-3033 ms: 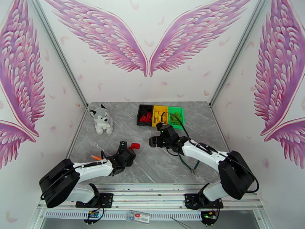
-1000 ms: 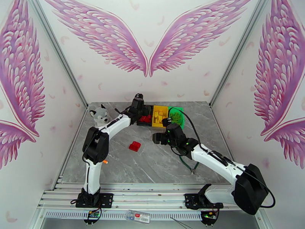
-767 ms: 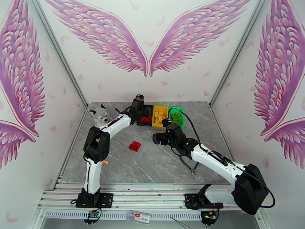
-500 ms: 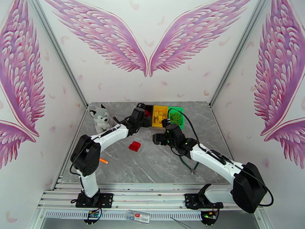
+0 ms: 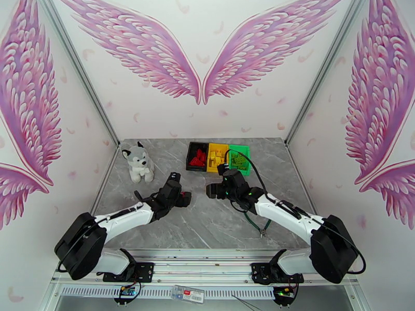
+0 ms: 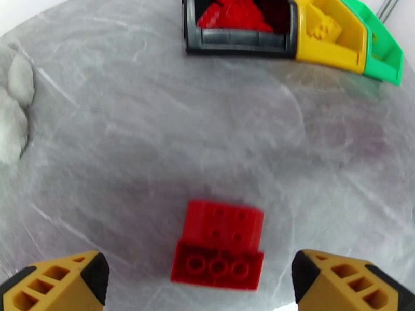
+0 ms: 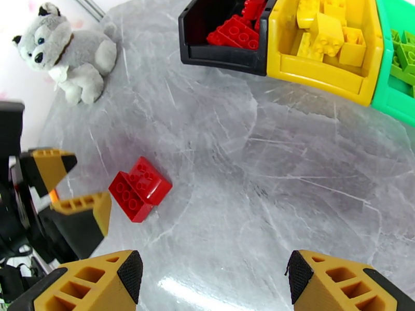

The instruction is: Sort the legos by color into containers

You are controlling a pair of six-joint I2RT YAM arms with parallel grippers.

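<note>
The gray table is only partly bare in the middle and lower part of the top view. Three bins block the upper middle, a toy husky the upper left. A red lego lies between the wide-apart fingers of the left gripper, with room on both sides.

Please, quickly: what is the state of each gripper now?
Left gripper: open, holding nothing; the red plastic studded brick lies free near it.
Right gripper: open, holding nothing.
</note>
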